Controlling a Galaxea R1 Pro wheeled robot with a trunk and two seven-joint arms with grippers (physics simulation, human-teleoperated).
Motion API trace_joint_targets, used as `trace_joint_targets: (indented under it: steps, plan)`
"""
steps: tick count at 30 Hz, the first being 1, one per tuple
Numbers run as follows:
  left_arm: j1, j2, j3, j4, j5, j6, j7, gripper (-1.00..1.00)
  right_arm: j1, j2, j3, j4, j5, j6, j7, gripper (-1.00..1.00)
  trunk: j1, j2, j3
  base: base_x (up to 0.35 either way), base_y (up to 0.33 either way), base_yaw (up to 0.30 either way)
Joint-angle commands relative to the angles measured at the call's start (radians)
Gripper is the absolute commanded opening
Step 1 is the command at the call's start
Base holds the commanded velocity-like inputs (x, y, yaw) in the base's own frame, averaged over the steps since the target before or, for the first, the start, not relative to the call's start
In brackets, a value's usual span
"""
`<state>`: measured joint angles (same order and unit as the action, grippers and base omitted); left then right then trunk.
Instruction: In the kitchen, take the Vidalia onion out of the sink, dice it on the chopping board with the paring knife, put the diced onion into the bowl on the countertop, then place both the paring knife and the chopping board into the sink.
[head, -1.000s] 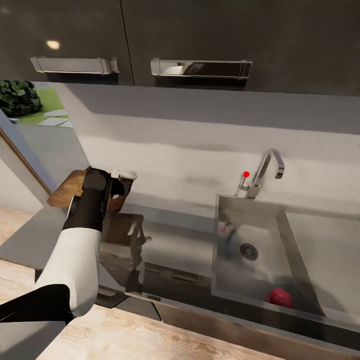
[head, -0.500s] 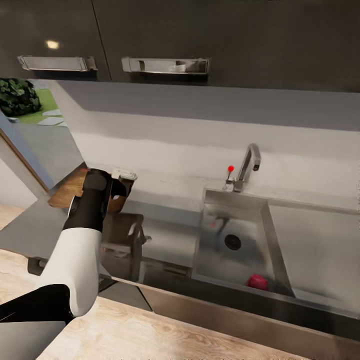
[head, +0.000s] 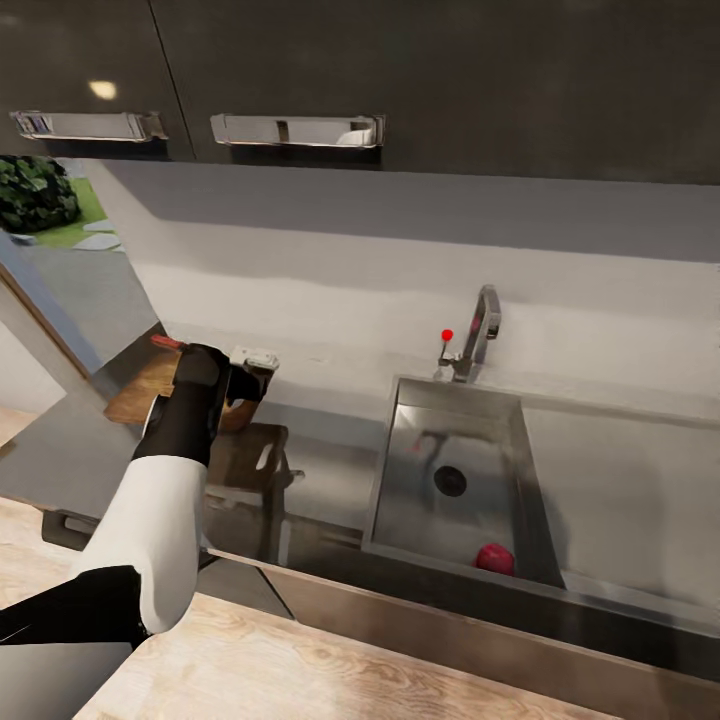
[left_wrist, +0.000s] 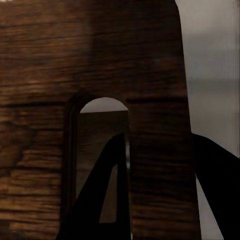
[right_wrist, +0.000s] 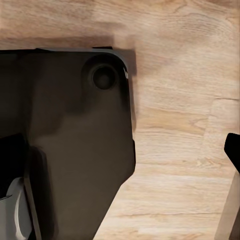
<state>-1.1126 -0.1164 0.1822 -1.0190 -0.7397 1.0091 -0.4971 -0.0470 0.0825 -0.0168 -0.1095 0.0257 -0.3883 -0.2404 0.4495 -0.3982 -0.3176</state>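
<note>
My left gripper (head: 243, 384) is shut on the brown chopping board (head: 140, 388), held over the left end of the grey countertop (head: 320, 470). In the left wrist view one finger (left_wrist: 107, 192) passes through the board's slot hole (left_wrist: 102, 145), and the other sits outside the chopping board's (left_wrist: 150, 75) edge. A small red piece that looks like the paring knife's handle (head: 165, 342) shows at the board's far side. The pinkish-red Vidalia onion (head: 493, 558) lies in the sink (head: 400, 470) at its near right corner. The bowl is out of view. A dark fingertip (right_wrist: 233, 149) of my right gripper hangs over the wooden floor.
A grey tap (head: 482, 330) with a red knob (head: 447, 335) stands behind the sink. Dark wall cabinets with metal handles (head: 295, 130) hang overhead. The counter's near edge (head: 330, 590) lies close in front of me. The right wrist view shows my dark base (right_wrist: 75, 150) and wooden floor (right_wrist: 175, 125).
The camera has shifted, so the sink, tap and cabinets slide left in the picture. My left arm keeps its place in view with the board. The red handle piece now shows.
</note>
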Motion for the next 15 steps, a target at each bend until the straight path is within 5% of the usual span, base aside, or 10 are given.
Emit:
trace_joint_targets:
  steps: [1, 15]
  plan:
    - [-0.001, -0.004, 0.003, 0.005, -0.012, 0.001, -0.012, -1.00, -0.001, 0.000, -0.001, 0.000, 0.003, -0.003, -0.004, 1.00, 0.001, -0.002, -0.002, 0.000, -0.006, 0.000]
    - [-0.001, -0.020, 0.002, 0.064, -0.011, 0.000, -0.012, -1.00, -0.001, -0.001, 0.000, -0.001, 0.005, -0.003, -0.004, 1.00, 0.001, -0.002, -0.002, 0.000, -0.001, 0.000]
